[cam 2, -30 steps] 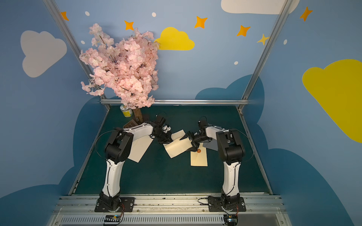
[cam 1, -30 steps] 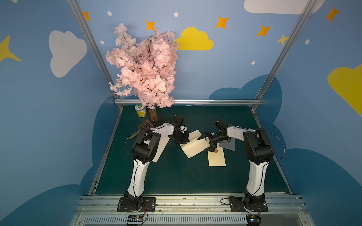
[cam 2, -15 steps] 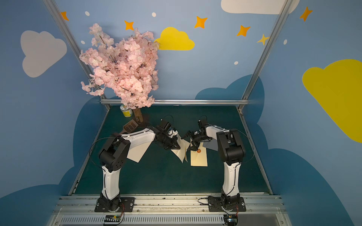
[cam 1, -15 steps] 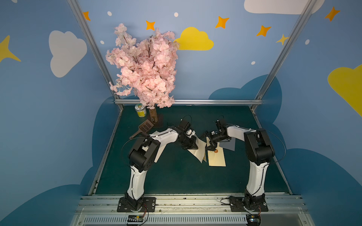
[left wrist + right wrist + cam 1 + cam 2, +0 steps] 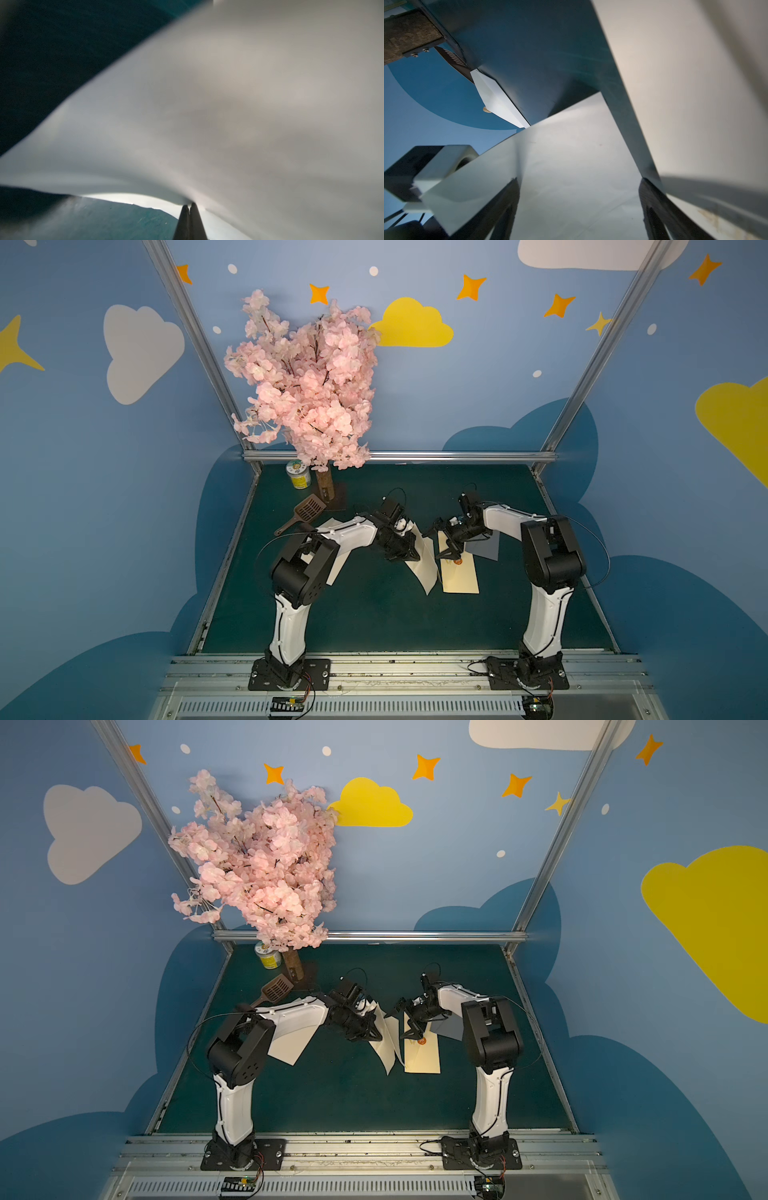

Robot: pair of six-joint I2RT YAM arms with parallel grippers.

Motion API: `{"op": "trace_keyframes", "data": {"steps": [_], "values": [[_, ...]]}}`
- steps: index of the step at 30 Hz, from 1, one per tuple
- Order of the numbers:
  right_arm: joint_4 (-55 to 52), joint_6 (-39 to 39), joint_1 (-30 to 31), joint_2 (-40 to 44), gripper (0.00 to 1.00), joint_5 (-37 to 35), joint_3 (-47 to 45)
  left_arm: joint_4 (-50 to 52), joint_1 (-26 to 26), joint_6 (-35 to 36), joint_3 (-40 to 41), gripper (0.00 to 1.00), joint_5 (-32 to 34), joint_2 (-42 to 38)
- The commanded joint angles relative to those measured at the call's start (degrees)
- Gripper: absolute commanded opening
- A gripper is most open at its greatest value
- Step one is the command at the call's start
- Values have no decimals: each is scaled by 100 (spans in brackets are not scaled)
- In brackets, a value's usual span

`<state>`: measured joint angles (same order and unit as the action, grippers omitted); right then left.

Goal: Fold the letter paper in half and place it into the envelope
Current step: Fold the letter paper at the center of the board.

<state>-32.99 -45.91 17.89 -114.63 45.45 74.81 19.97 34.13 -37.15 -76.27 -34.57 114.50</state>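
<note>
The cream letter paper (image 5: 426, 568) (image 5: 386, 1048) hangs almost on edge above the green mat, and my left gripper (image 5: 412, 556) (image 5: 376, 1036) is shut on its upper edge. In the left wrist view the closed tips of the left gripper (image 5: 189, 205) pinch the paper (image 5: 228, 104), which fills most of the frame. The yellowish envelope (image 5: 461, 580) (image 5: 424, 1060), with an orange seal, lies flat just right of the paper. My right gripper (image 5: 449, 552) (image 5: 411, 1032) is open over the envelope's far end. In the right wrist view the right gripper (image 5: 579, 187) has a pale sheet behind its spread fingers and grips nothing.
A pink blossom tree (image 5: 307, 381) stands at the back left beside a yellow can (image 5: 298, 477) and a brown slotted scoop (image 5: 307, 510). Another white sheet (image 5: 291, 1044) lies under my left arm. A grey sheet (image 5: 484, 547) lies under my right wrist.
My left arm has swung right with the paper, from bent over near the middle of the mat to hanging on edge beside the envelope. The right gripper stays open at the envelope.
</note>
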Motion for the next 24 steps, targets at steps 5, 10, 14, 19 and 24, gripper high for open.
{"op": "trace_keyframes", "data": {"steps": [5, 10, 14, 19, 24], "values": [[-509, 447, 61, 589, 91, -187, 115, -111, 14, 24, 186, 5, -33, -217], [-920, 760, 70, 881, 91, -444, 179, -204, 15, 32, 361, 5, -33, -226], [-1341, 1039, 90, 1109, 91, -746, 340, -288, 15, 6, 480, 5, -24, -251], [-1915, 1366, 219, 1329, 91, -1209, 741, -315, 15, 8, 547, 5, -15, -255], [-2613, 1766, 535, 1257, 90, -1681, 1355, -315, 14, 27, 581, 5, -2, -263]]}}
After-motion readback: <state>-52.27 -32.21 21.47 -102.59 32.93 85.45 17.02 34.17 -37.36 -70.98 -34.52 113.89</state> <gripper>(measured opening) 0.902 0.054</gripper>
